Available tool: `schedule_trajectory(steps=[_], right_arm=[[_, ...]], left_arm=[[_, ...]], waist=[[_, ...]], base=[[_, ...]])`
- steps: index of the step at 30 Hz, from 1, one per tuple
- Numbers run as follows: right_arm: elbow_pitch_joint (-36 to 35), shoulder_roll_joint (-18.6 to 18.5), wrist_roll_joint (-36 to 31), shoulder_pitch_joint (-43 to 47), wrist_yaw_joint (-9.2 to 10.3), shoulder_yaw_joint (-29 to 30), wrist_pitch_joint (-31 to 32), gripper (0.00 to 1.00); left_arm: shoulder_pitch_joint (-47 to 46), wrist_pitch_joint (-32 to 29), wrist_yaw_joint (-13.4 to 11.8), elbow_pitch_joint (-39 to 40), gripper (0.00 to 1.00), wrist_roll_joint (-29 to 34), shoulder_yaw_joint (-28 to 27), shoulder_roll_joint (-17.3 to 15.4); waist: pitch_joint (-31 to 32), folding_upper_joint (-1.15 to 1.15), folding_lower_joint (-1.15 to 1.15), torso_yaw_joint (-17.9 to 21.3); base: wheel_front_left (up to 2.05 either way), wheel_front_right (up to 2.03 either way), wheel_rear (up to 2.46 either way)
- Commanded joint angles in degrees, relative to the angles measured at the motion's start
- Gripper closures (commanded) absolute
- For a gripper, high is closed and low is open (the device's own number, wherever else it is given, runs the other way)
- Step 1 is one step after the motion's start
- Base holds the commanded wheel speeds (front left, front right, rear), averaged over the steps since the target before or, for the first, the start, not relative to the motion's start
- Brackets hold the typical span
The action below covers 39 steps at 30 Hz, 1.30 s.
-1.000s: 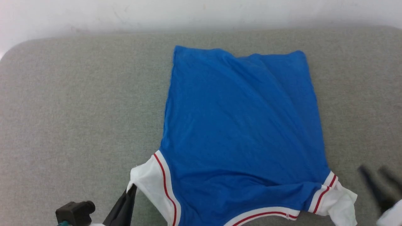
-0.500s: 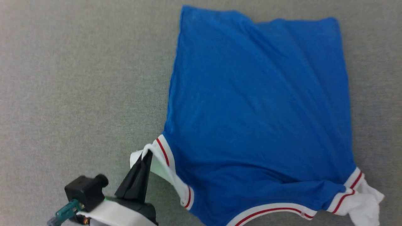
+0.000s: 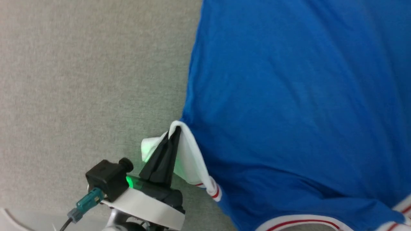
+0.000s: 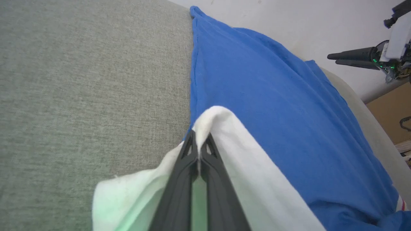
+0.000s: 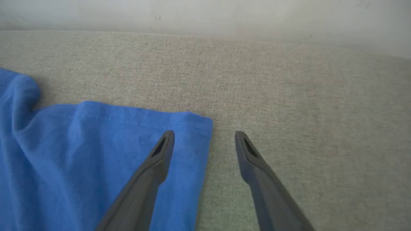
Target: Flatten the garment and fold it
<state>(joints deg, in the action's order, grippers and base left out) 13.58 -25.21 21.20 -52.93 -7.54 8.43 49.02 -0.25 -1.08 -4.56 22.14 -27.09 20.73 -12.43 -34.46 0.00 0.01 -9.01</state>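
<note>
The left tool point(image 3: 174, 130) sits at 7 o'clock in the head view. Its two dark fingers point up to 12 o'clock. They are squeezed tight on the white sleeve point(image 3: 191, 160) of the garment point(image 3: 289, 96), and the sleeve stands up in a little peak over the tips. In the left wrist view the fingertips point(image 4: 189, 150) meet with a fold of white cloth between them. A green light point(image 3: 130, 181) glows at the base of the tool.

The right tool point(image 5: 204, 134) is near the far corner of the garment. Its fingers are spread wide with nothing between them. One finger is over the blue hem. The other is over bare cloth at 3 o'clock of it.

The garment lies spread on a grey cloth tabletop point(image 3: 80, 80), plain blue side up, with soft wrinkles. It fills the 3 o'clock side of the head view, and the bare tabletop is at 9 o'clock. A pale wall point(image 5: 205, 12) stands past the tabletop at 12 o'clock in the right wrist view. A brown box point(image 4: 388, 109) shows at 4 o'clock in the left wrist view.
</note>
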Motion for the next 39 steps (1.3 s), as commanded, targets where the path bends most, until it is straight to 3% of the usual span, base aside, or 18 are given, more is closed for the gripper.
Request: schedule_trajectory(steps=[1, 7, 9, 18, 24, 29, 31, 32, 39], right_arm=[[0.66, 0.13, -0.60, -0.54, 0.05, -0.02, 0.33, 0.00], [3.36, -0.10, -2.18, 0.58, 0.05, 0.79, 0.16, 0.00], [3.90, 0.03, -2.49, 0.81, 0.05, 0.79, 0.77, 1.00], [0.04, 1.28, 1.76, 2.31, 0.05, -0.95, -3.09, 1.00], [-7.75, -1.26, 8.61, 10.33, 0.05, -2.26, -7.05, 1.00], [-13.21, -1.70, 12.46, 21.22, 0.05, 2.83, -7.27, 1.00], [-17.21, -0.19, 13.59, 31.59, 0.05, 9.28, -7.69, 1.00], [-17.21, -0.19, 13.59, 31.59, 0.05, 9.28, -7.69, 1.00], [-24.38, 9.30, 15.37, 55.46, 0.05, 21.01, -6.90, 1.00]], left_arm=[[-1.00, 0.52, 0.40, -0.24, 1.00, 0.44, 0.29, 0.38], [-2.17, 1.33, 0.79, -1.54, 1.00, 0.60, 1.13, 1.05], [-2.32, 1.56, 0.80, -1.84, 1.00, 0.61, 1.18, 1.11], [-2.22, 1.56, 0.04, -2.50, 1.00, 0.96, -0.21, -0.27], [-0.53, 0.56, -0.61, -2.60, 1.00, 0.33, -1.50, -1.79], [1.12, -0.40, -0.87, -2.17, 1.00, -0.51, -2.20, -2.83], [2.33, -1.03, -1.09, -1.97, 1.00, -1.17, -2.61, -3.40], [2.33, -1.03, -1.09, -1.97, 1.00, -1.17, -2.61, -3.40], [5.53, -2.35, -1.44, -1.70, 1.00, -2.09, -2.83, -4.76]], waist=[[-4.40, 0.00, -0.01, -3.72], [-5.99, 0.00, -0.01, -4.73], [-6.10, 0.00, -0.01, -4.67], [-0.85, 0.00, -0.01, -0.69], [5.90, 0.00, -0.01, 4.26], [9.72, 0.00, -0.01, 7.28], [11.98, 0.00, -0.01, 8.79], [11.98, 0.00, -0.01, 8.79], [14.52, 0.00, -0.01, 10.85]], base=[[0.00, 0.00, 0.00], [0.00, 0.00, 0.00], [0.00, 0.00, 0.00], [0.00, 0.00, 0.00], [0.00, 0.00, 0.00], [0.00, 0.00, 0.00], [0.00, 0.00, 0.00], [0.00, 0.00, 0.00], [0.00, 0.00, 0.00]])
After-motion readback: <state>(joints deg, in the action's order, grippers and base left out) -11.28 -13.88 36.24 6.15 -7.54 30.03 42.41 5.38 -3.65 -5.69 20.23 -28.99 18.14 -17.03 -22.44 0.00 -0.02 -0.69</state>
